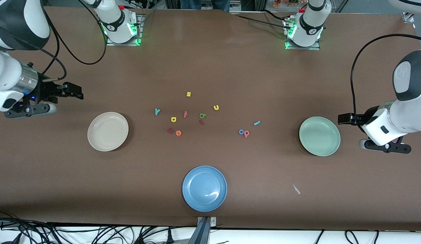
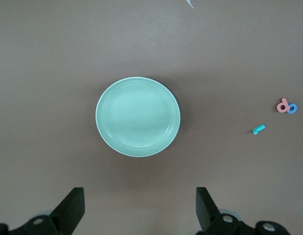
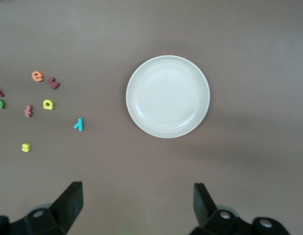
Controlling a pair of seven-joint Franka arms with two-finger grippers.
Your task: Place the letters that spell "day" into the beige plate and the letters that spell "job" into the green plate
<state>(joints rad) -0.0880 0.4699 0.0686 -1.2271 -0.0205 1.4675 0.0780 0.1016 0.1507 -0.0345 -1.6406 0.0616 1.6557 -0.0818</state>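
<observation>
Blue round plate [image 1: 204, 188]: empty, at surface's camera-side edge.
Beige round plate [image 1: 108, 131]: empty, toward right arm's end.
Mint-green round plate [image 1: 319, 136]: empty, toward left arm's end.
"day" letters: teal y [image 1: 157, 111], yellow rounded letter [image 1: 173, 119], green rounded letter [image 1: 202, 116], mid-surface.
"job" letters: teal bar [image 1: 256, 123], blue ring [image 1: 241, 131] touching pink letter [image 1: 246, 133].
Left end effector [image 2: 139, 208]: wide, holding nothing, above surface beside green plate.
Right end effector [image 3: 137, 205]: wide, holding nothing, above surface near beige plate.

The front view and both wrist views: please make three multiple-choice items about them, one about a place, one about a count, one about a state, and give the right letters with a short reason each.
1. Which plate lies nearest to the front camera?
A. the beige plate
B. the blue plate
C. the green plate

2. How many yellow letters lie on the table?
A. one
B. three
C. five

3. How do the plates stand now?
A. all three hold nothing
B. the beige one holds a letter
C. the green one holds two letters

Answers: 1 B, it lies lowest in the front view. 2 B, the yellow "s", the yellow "u" and the yellow rounded letter. 3 A, every letter lies on the brown table.
</observation>
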